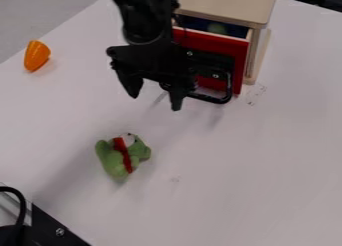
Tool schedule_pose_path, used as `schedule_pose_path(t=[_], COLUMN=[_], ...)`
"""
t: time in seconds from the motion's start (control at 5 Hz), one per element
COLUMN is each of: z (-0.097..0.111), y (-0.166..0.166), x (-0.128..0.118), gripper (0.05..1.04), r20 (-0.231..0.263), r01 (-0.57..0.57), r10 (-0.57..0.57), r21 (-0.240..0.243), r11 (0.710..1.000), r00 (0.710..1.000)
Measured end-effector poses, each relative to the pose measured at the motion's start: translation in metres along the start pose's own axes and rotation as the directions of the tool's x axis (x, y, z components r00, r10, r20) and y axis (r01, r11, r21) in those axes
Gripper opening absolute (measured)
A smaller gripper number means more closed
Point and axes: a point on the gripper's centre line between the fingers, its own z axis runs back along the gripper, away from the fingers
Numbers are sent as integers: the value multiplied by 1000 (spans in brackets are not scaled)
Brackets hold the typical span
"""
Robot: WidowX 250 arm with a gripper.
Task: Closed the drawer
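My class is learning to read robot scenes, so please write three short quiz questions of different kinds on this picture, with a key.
1. True or false: the drawer is fully closed.

2. Fill in the blank: the green toy has a ____ band across it.

3. Multiple choice: where is the gripper?
A. Over the toy
B. Near the handle on the drawer's front
C. Beside the orange thing at the left

Key: 1. False, since a gap shows between its front and the cabinet. 2. Red. 3. B.
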Motion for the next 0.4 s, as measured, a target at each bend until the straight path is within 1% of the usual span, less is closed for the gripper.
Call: schedule_pose_path(t=[0.2,0.4], z=[-5,-13], y=[-9,-15], x=[16,31], gripper=[997,998], r20=[-1,-9], r01=[-116,-196], r10=[116,196], r21=[16,-6], r11=[993,981], r00=[993,981])
